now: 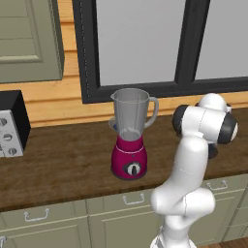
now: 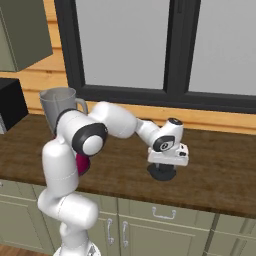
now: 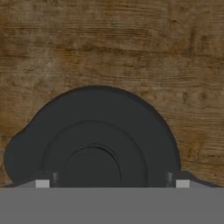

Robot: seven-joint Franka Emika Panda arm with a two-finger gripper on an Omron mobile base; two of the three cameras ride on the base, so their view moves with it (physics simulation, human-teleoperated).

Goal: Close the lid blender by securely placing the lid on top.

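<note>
The lid [image 3: 94, 140] lies closest to the hand camera, a dark round cap flat on the wooden table [image 3: 113, 43], its raised knob at the bottom middle of that view. The fingers [image 3: 109, 183] reach down on either side of the knob; only their tips show, one at each lower corner of the cap, spread apart with the knob between them. Whether they touch the knob cannot be told.

In the right base view the arm stretches out to the right and bends down, the hand directly over the lid [image 2: 162, 173], which rests on the table [image 2: 220, 170] near its front edge. The fingers [image 2: 161, 165] are hidden there between hand and cap.

The blender [image 1: 130, 133] stands upright on the table [image 1: 63, 160], well apart from the lid, to the arm's left. Its clear grey jar is open at the top, handle to the right, and the magenta base shows its black dial facing forward. In the right base view the jar [image 2: 59, 107] rises behind the arm's elbow, with the base mostly covered by it.

A black-and-white appliance [image 1: 12, 125] with knobs sits at the far left of the table. Behind runs a dark-framed window [image 1: 140, 43].
</note>
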